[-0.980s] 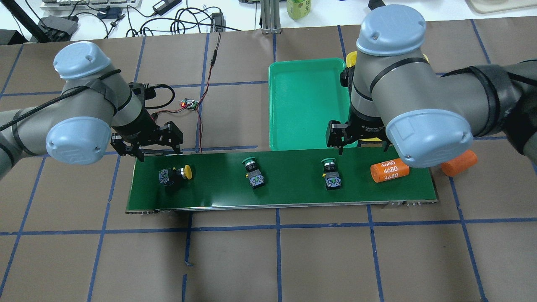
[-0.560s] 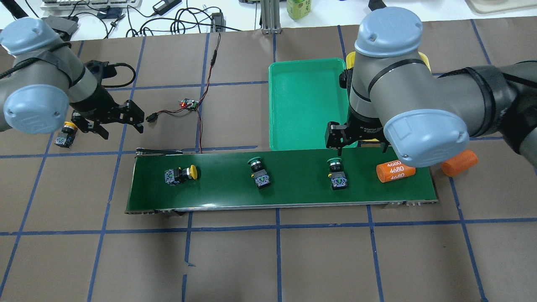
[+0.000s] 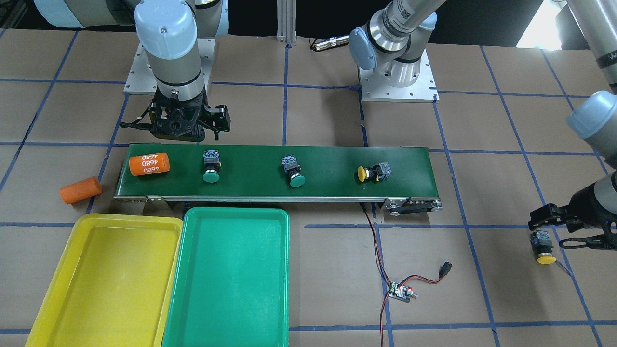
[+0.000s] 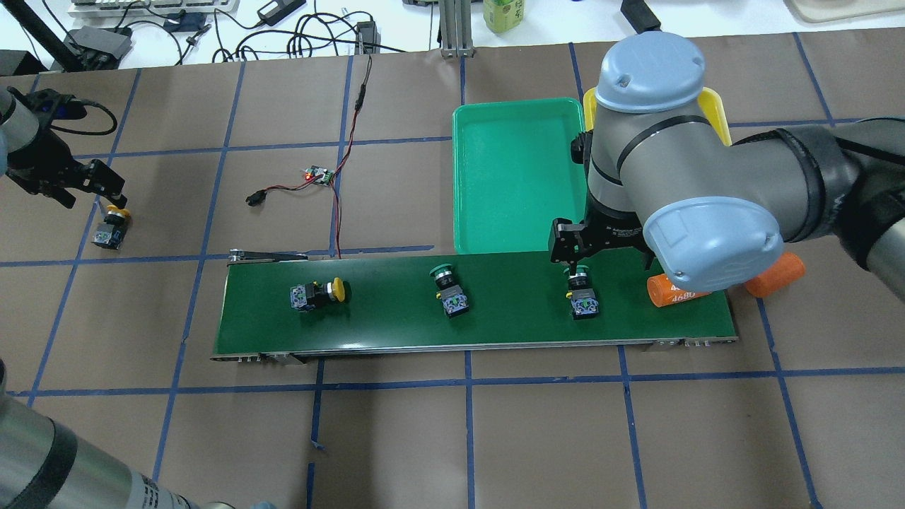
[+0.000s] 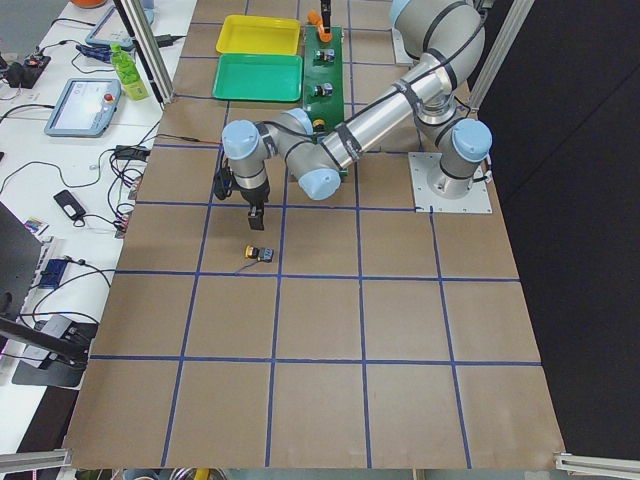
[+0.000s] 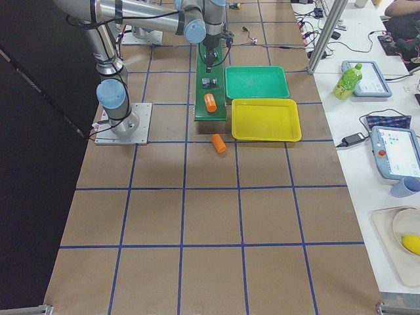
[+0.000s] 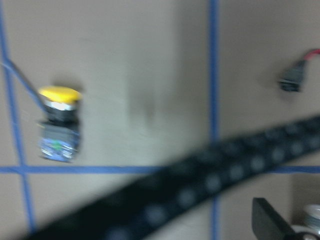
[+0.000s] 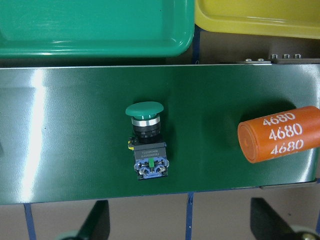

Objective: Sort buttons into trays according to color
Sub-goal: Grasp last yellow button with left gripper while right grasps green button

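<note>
- The left gripper (image 4: pixel 92 200) hangs over the left end of the surface (image 4: pixel 466 438), its jaws wide and holding nothing.
- The loose yellow button (image 4: pixel 111 230) lies on its side on the bare surface just beside that gripper, well apart from the conveyor belt (image 4: pixel 509 318).
- The second yellow button (image 4: pixel 318 293) lies on its side near the belt's left end, cap toward the right.
- The middle green button (image 4: pixel 449 290) lies about halfway along the belt, cap toward the trays.
- The right green button (image 8: pixel 147 145) lies the same way nearer the belt's right end.
- The right gripper (image 3: pixel 181 127) hangs above this part of the belt, its jaws wide and gripping nothing.
- A marked orange cylinder (image 3: pixel 149 164) rests on the belt's right end, near that button.
- A plain orange cylinder (image 3: pixel 80 190) lies on the surface just off that end.
- The green tray (image 4: pixel 516 177) and the yellow tray (image 3: pixel 111 270) sit side by side beyond the belt, toward the surface's far edge.
</note>
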Robot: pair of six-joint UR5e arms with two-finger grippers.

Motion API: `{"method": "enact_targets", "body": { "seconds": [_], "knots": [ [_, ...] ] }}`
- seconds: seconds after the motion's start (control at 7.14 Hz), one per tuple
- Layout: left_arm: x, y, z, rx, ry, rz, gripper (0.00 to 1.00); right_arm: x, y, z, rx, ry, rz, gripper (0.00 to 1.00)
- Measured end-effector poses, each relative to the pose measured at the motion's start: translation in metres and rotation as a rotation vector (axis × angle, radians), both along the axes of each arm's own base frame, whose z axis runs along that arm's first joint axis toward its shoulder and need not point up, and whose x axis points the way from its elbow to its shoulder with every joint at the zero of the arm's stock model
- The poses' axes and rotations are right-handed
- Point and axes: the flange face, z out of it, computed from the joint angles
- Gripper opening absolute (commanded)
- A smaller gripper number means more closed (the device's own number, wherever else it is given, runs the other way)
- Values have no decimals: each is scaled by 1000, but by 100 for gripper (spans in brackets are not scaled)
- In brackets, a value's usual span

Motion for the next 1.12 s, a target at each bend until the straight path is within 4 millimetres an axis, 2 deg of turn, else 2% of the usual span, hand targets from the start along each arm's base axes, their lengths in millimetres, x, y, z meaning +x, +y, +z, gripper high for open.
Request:
{"method": "enact_targets", "body": {
  "seconds": [0.14, 0.28, 0.42, 0.56, 0.7, 0.98, 1.12],
  "knots": [
    [25, -4, -25, -10, -4, -25, 100, 0, 0, 0, 1, 0, 0, 100],
    [38, -7, -49, -16, -5, -40, 100, 0, 0, -1, 1, 0, -1, 100],
    [41, -6, -67, -9, 2, -50, 100, -1, 0, -2, 4, 0, 0, 100],
    [41, -3, -78, 1, 10, -56, 53, -1, -2, -7, 15, 0, 6, 100],
    [39, 0, -82, 8, 17, -67, 27, -2, -7, -17, 40, -8, 24, 100],
    [31, 12, -92, 32, 36, -98, 21, -6, -13, -43, 55, -57, 71, 100],
    [28, 16, -92, 38, 37, -105, 21, -17, -11, -64, 32, -73, 80, 100]
  ]
}}
